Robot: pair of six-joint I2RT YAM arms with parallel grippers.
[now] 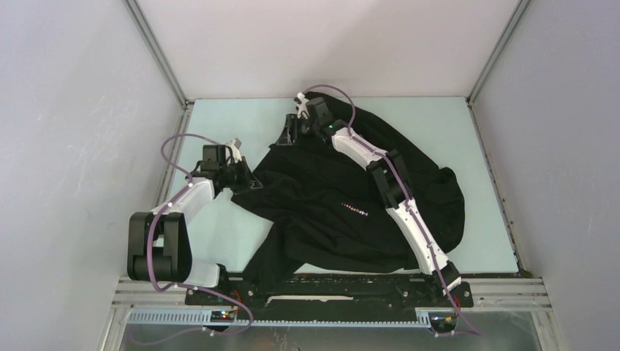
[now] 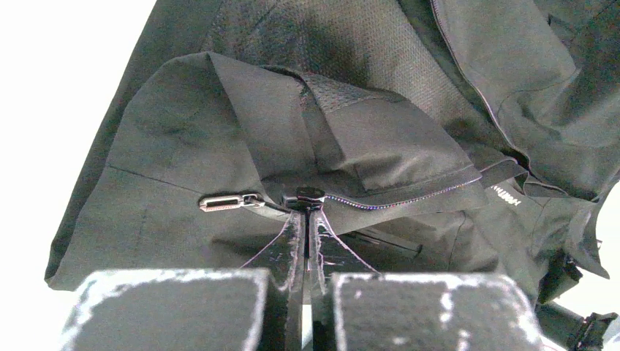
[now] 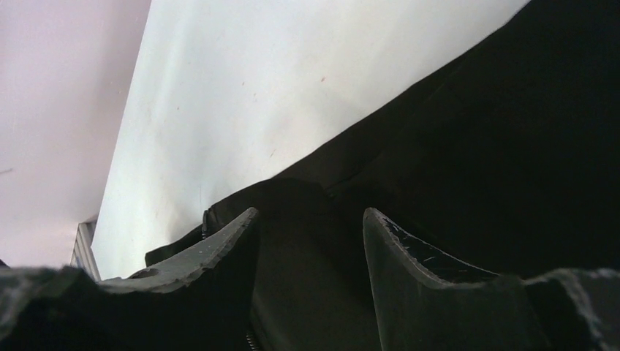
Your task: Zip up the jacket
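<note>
Left arm (image 1: 186,197) — elbow folded back near its base, forearm reaching forward; left gripper (image 2: 305,223) pinched tight on the jacket (image 2: 183,146) edge. Right arm (image 1: 409,219) — stretched far forward; right gripper (image 3: 311,219) tilted down, fingers (image 3: 219,245) spread apart.

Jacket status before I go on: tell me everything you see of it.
The jacket is black, thin matte fabric with mesh lining, crumpled on the table, pale lettering on its chest. The left gripper is shut on its edge right by the zipper slider, pull tab lying flat alongside. The right gripper, fingers open, sits at its far edge.
</note>
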